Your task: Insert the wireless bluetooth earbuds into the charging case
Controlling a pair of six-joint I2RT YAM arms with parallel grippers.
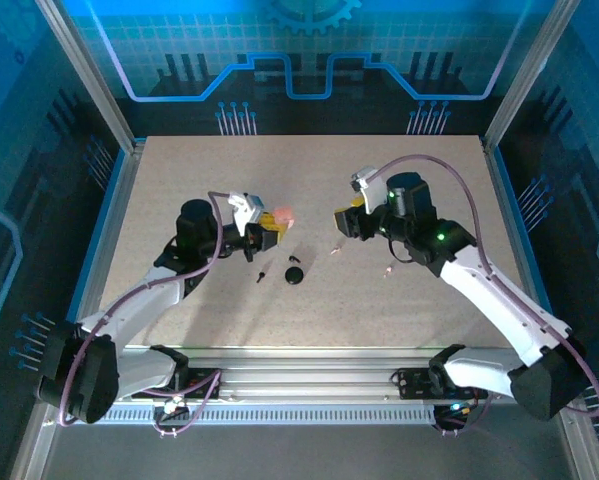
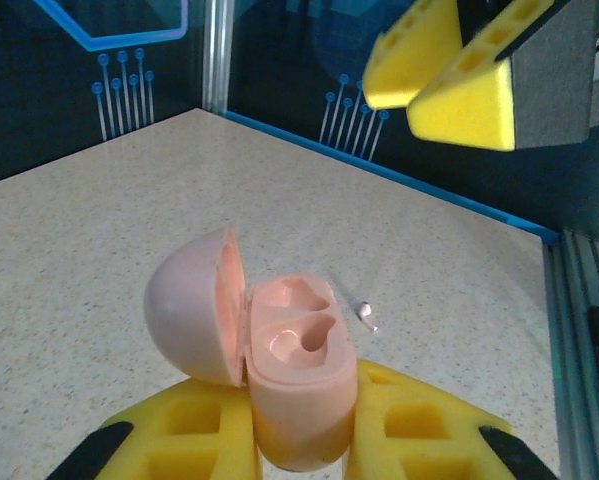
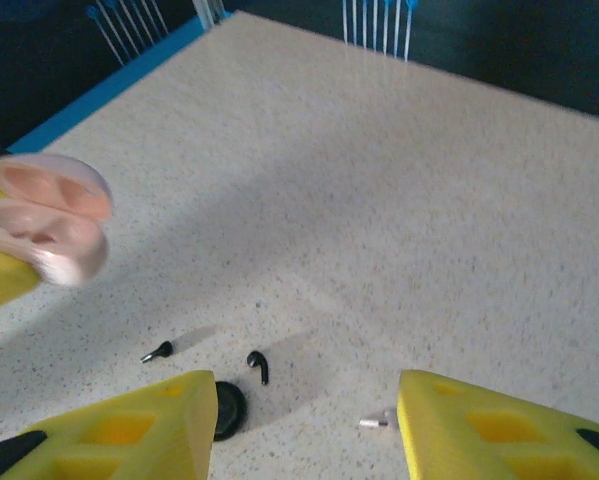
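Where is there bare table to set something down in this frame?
Bare: the table's far half, beyond the left gripper and right gripper, and the near strip between the black case and the front edge. Crowded: the middle, with black earbuds, pink earbuds and the gripped pink case.

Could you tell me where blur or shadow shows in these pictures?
Top view: soft shadows darken the near part of the table. Left wrist view: the pink case is sharp. Right wrist view: it looks smeared; a broad shadow crosses the table.
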